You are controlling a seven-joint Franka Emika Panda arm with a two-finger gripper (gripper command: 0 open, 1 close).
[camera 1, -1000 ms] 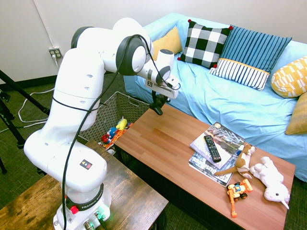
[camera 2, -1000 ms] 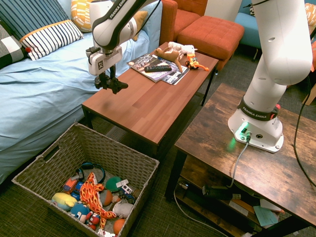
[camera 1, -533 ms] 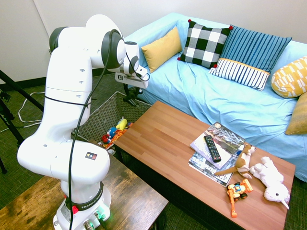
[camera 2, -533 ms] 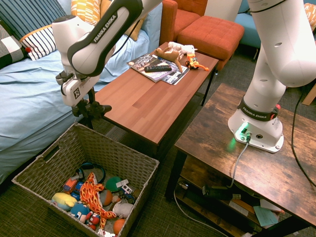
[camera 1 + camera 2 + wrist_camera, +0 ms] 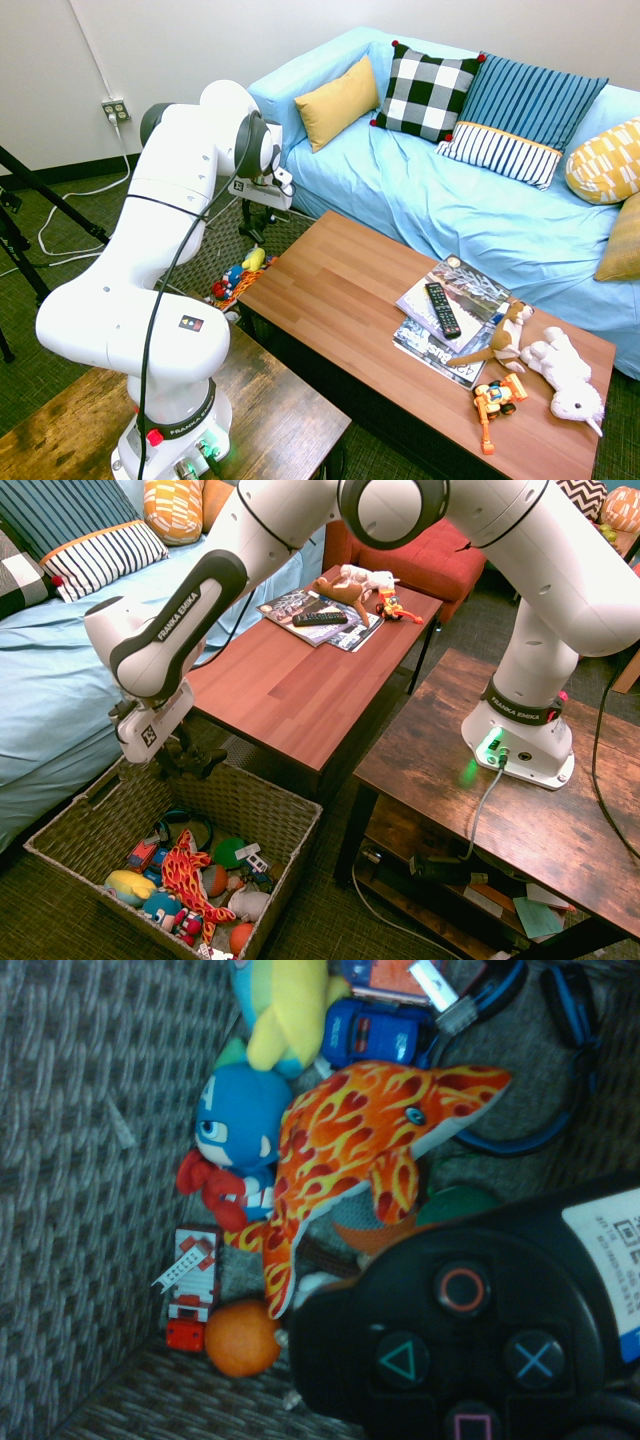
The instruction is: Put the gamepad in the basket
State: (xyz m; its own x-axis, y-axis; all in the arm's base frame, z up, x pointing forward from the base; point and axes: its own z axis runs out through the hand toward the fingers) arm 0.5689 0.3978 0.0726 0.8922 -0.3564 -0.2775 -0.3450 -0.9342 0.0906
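In the first exterior view the arm hid most of the basket (image 5: 205, 262). In the wrist view the gamepad (image 5: 470, 1335) was cut off at the picture's edge, and the basket's woven wall beside the toys was blurred.

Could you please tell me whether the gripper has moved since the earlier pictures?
Yes. The gripper, holding the gamepad, has swung off the table and now hangs over the basket.
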